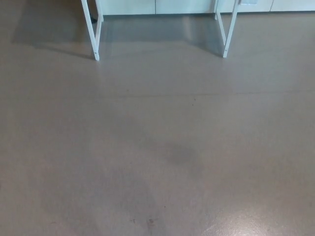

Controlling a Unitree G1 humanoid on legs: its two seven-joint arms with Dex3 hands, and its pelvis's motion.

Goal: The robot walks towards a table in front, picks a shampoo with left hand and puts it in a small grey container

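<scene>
1. Down at our own side of the view, well short of the table legs, no part of us shows. Neither the left hand nor the right hand is in view, so we cannot tell how their fingers are set.
2. Short of the legs, bare grey-brown floor (157, 123) fills almost everything we see, with a faint darker patch (179, 153) on it.
3. At the top edge stand the table's left leg (90, 29) and right leg (230, 29), white and slanted. The tabletop above the legs is cut off.
4. Behind the legs runs a pale cabinet front (177, 6).
5. We see neither the shampoo nor the small grey container. We judge that both sit above the legs, out of view.
6. We judge that we are partway through the walk. Left to do: reach the legs, find the shampoo, take it with the left hand and put it in the container.
</scene>
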